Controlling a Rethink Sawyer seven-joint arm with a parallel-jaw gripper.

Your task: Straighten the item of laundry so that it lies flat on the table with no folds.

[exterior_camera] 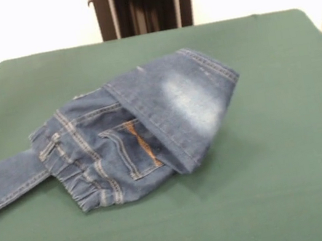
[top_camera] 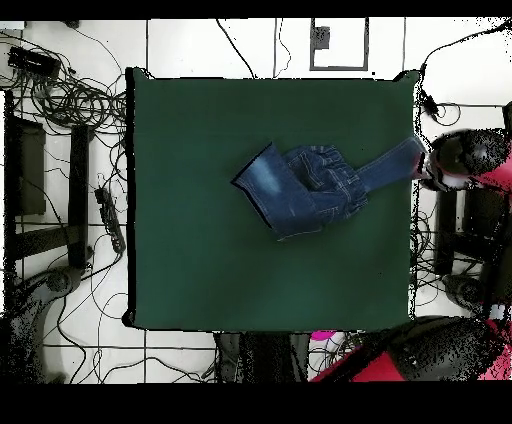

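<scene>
Jeans of faded blue denim (exterior_camera: 150,128) lay doubled over, soft but weighty; I judged the outstretched leg's hem the best hold. Tool at that hem, but its state, its height and the way it pointed I couldn't tell.

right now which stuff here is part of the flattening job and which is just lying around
Belongs to the job:
- jeans, one leg folded back over the seat
- green table

Just lying about:
- tangled cables on the floor
- robot pedestal

The claw is in view, at the end of the outstretched leg.
</scene>
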